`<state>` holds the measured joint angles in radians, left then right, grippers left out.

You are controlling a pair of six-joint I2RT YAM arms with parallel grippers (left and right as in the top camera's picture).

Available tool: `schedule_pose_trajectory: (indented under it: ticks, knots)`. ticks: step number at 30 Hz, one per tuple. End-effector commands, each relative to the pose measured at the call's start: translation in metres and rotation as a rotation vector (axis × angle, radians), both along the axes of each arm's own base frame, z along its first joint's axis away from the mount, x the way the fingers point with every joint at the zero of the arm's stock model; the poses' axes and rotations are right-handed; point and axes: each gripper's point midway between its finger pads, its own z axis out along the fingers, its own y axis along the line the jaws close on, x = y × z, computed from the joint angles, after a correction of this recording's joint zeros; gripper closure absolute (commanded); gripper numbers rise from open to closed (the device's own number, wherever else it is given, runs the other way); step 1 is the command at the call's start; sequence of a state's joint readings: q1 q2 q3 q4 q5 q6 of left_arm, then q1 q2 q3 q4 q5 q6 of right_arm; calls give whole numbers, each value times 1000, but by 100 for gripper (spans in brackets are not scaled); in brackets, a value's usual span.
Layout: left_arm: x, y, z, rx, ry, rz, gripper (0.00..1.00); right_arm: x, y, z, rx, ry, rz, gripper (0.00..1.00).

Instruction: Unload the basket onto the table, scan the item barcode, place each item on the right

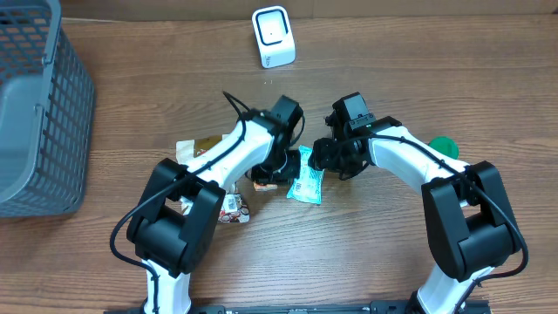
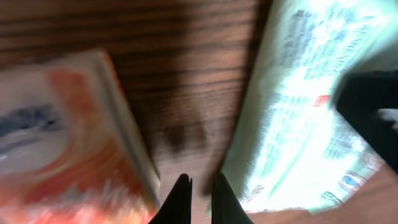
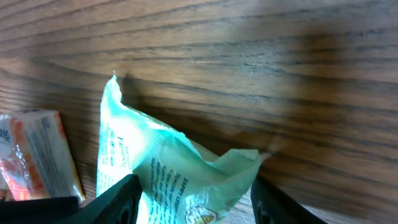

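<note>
The scan looked barely begun. The packet point(image 1: 306, 183) lay flat on the table point(image 1: 392, 52) near its middle, and the scanner point(image 1: 273, 37) stood well apart at 12 o'clock from it, near the far edge. No barcode could be made out on the packet's crumpled green face; the print was too blurred.

Both arms met over the packet. The left gripper point(image 2: 199, 186) was closed to a sliver with nothing between its tips. It pointed down at bare wood, with the packet's edge at 3 o'clock and an orange pack point(image 2: 56, 143) at 9 o'clock. The right gripper point(image 3: 194, 186) had its jaws well apart, astride the packet's far end, which rose rumpled between them. I could not tell whether they pinched it or only bracketed it.

By my reading, nearly all was left to do: secure the packet, lift it, carry it toward 12 o'clock and turn the code to the scanner's window. The film looked thin and slippery, so a grip on 1 corner might let it fold or swing.

The table was dark wood with a strong grain. A grey mesh basket point(image 1: 44, 105) sat at 9 o'clock, a brown pack point(image 1: 207, 145) lay beside the left arm, and a green round thing point(image 1: 445, 146) peeked out behind the right arm at 3 o'clock. Nothing of the room beyond the table showed.
</note>
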<state>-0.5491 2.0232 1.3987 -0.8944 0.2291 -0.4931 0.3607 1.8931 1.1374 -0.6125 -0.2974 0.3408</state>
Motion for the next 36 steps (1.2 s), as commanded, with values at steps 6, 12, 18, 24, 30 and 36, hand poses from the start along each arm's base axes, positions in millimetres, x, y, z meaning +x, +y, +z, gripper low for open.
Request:
schedule_pose_trajectory:
  ticks: [6,12,18,24,30,36]
  knots:
    - [12,-20,30,-88,-12,-67,91,3,19,24,148,9,21,31]
    - [3,-23,24,-80,3,-83,91,3,13,26,143,29,1,37]
    - [3,-27,15,-90,-10,-70,91,4,6,22,100,23,-12,39]
    - [-1,-20,-4,-68,-13,-39,92,6,2,20,75,15,-19,38]
    - [-10,-17,-19,-64,-5,-37,92,6,1,19,68,14,-21,38]
    - [-13,-14,-28,-64,-2,-22,91,4,0,13,74,17,-42,39]
